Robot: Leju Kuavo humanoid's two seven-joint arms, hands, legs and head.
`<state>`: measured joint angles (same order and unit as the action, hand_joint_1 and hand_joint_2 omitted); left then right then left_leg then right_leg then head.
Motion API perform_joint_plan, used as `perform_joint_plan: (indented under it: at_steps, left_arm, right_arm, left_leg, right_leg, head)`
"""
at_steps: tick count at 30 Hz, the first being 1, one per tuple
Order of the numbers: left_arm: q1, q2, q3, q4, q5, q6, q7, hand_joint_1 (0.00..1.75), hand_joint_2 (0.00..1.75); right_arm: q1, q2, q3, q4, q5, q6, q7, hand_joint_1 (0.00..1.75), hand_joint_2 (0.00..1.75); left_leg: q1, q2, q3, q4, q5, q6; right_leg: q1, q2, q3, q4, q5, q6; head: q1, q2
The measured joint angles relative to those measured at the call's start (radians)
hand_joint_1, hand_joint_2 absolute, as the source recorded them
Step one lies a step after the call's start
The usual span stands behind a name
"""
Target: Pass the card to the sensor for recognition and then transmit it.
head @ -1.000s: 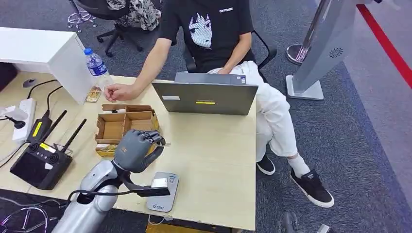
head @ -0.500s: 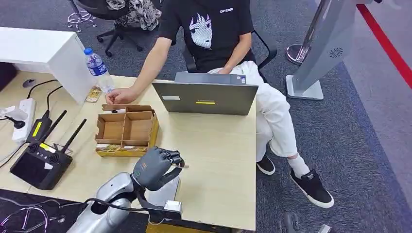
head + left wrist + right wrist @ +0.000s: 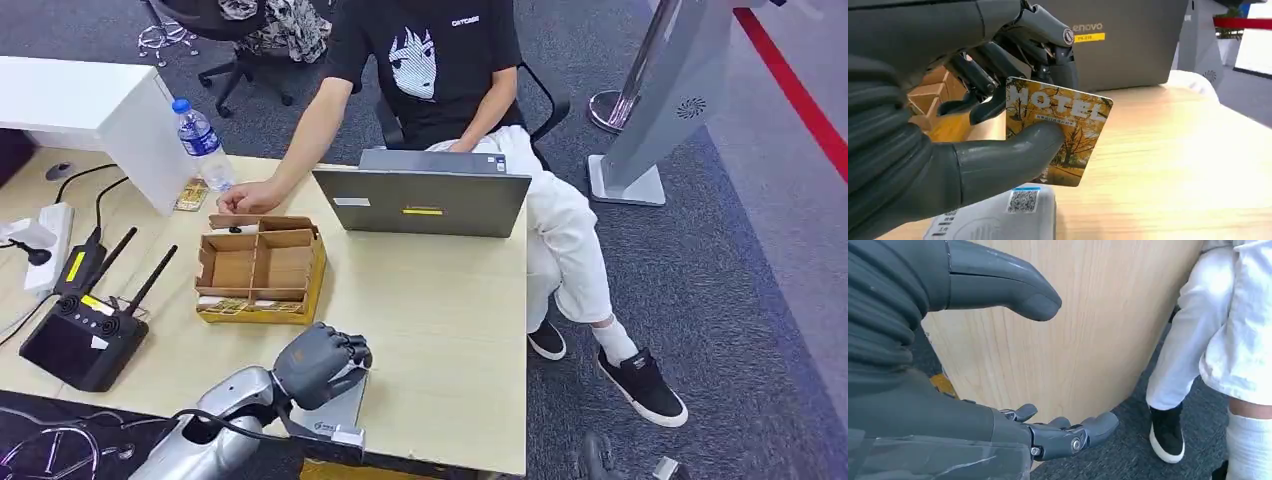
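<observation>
The left hand [image 3: 318, 362] hovers over the near edge of the wooden table [image 3: 450, 320], gripping a card [image 3: 1055, 130] between its thick thumb and darker fingers [image 3: 1048, 47]. The card (yellow, autumn trees, the word MOTEL across it) stands upright just above the grey sensor [image 3: 998, 215], a flat box with a QR label on top; whether the two touch cannot be told. In the head view the hand covers most of the sensor [image 3: 335, 415], which lies at the table's near edge.

The right hand [image 3: 1048, 365] hangs beside the table's side panel, holding nothing, thumb and fingers spread apart.

Farther back on the table sit a partitioned cardboard box [image 3: 260, 270], a grey laptop [image 3: 425, 200] and a water bottle [image 3: 203, 145]. A seated person [image 3: 440, 70] in a black shirt rests a hand [image 3: 245, 198] just behind the box.
</observation>
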<state>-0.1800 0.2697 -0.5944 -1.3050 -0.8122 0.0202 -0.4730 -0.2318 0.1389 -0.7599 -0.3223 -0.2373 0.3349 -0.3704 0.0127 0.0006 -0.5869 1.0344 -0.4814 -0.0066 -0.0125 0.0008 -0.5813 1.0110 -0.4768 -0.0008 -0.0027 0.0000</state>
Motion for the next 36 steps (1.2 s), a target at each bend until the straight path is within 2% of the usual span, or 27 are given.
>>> perform_joint_plan:
  at_steps: [4, 7, 11, 18, 25, 36]
  left_arm:
    - [-0.003, 0.015, -0.004, 0.005, 0.005, 0.0, 0.0, 1.75, 1.75]
    - [-0.005, 0.016, -0.006, 0.005, 0.002, 0.031, 0.001, 1.75, 1.75]
    - [-0.02, -0.01, -0.007, 0.005, -0.01, 0.09, 0.015, 1.75, 1.75]
    - [-0.088, -0.068, 0.009, 0.005, -0.08, 0.189, 0.087, 1.75, 1.75]
    - [-0.127, -0.111, 0.083, 0.005, -0.101, 0.18, 0.081, 1.75, 1.75]
    - [-0.127, -0.135, 0.113, 0.005, -0.109, 0.18, 0.077, 1.75, 1.75]
  right_arm:
    - [-0.001, -0.001, 0.0, 0.0, 0.0, 0.0, 0.0, 0.0, 1.75]
    - [-0.001, -0.001, 0.0, 0.002, -0.003, 0.0, -0.001, 0.0, 1.75]
    - [-0.001, -0.001, 0.0, 0.004, -0.003, -0.001, -0.002, 0.0, 1.75]
    - [-0.001, -0.001, 0.0, 0.008, 0.002, -0.011, -0.002, 0.0, 1.75]
    - [-0.001, -0.001, 0.0, 0.008, 0.003, -0.013, -0.002, 0.0, 1.75]
    - [-0.001, -0.001, 0.0, 0.009, 0.003, -0.013, -0.001, 0.0, 1.75]
  left_leg:
    - [0.0, 0.0, 0.0, 0.0, 0.0, 0.0]
    - [0.0, 0.0, 0.0, 0.0, 0.0, 0.0]
    - [0.0, 0.0, 0.0, 0.0, 0.0, 0.0]
    - [0.0, 0.0, 0.0, 0.001, 0.0, 0.0]
    - [0.0, 0.0, 0.0, 0.0, 0.0, 0.0]
    - [0.0, 0.0, 0.0, 0.0, 0.0, 0.0]
  right_leg:
    - [0.0, 0.0, 0.0, 0.0, 0.0, 0.0]
    - [0.0, 0.0, 0.0, 0.0, 0.0, 0.0]
    - [0.0, -0.001, 0.0, 0.0, 0.0, 0.0]
    - [0.0, -0.001, 0.0, 0.0, 0.0, 0.0]
    - [0.0, 0.0, 0.0, 0.0, 0.0, 0.0]
    - [0.0, 0.0, 0.0, 0.0, 0.0, 0.0]
  head:
    - [0.0, 0.0]
    - [0.0, 0.0]
    - [0.0, 0.0]
    - [0.0, 0.0]
    - [0.0, 0.0]
    - [0.0, 0.0]
